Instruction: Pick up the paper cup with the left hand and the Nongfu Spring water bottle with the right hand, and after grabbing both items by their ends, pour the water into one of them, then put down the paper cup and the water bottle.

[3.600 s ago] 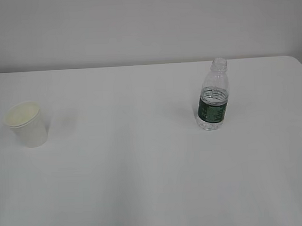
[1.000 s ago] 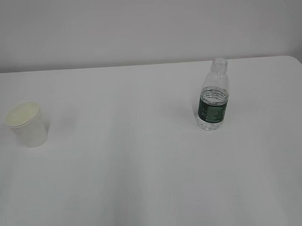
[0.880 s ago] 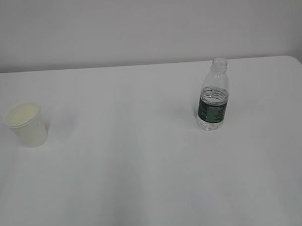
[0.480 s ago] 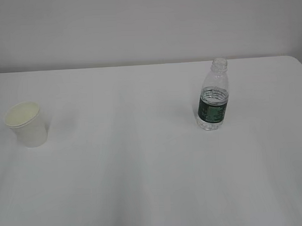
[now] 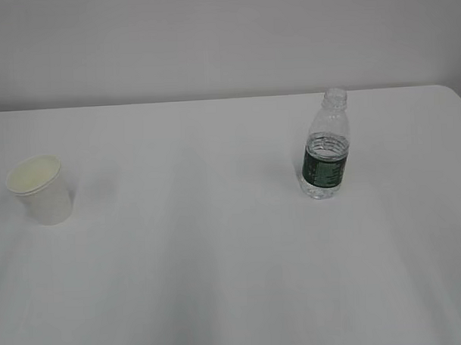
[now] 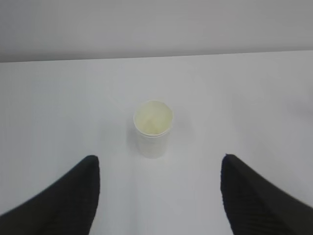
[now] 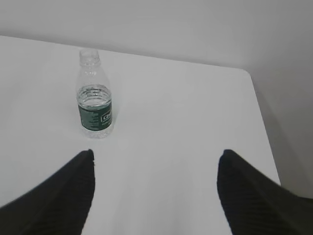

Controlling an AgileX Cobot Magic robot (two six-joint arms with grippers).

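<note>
Now, paper cup: upright on bench.
Nongfu Spring water bottle: upright, capless.
Left tool: spread apart, empty.
Right tool: spread apart, empty.

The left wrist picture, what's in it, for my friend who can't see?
A small white paper cup stands upright on a white table, straight ahead of the left hand. Its two black jaws are wide open, touching nothing.

The exterior view slants down across the table; each wrist view looks forward over it between claw fingers.
</note>
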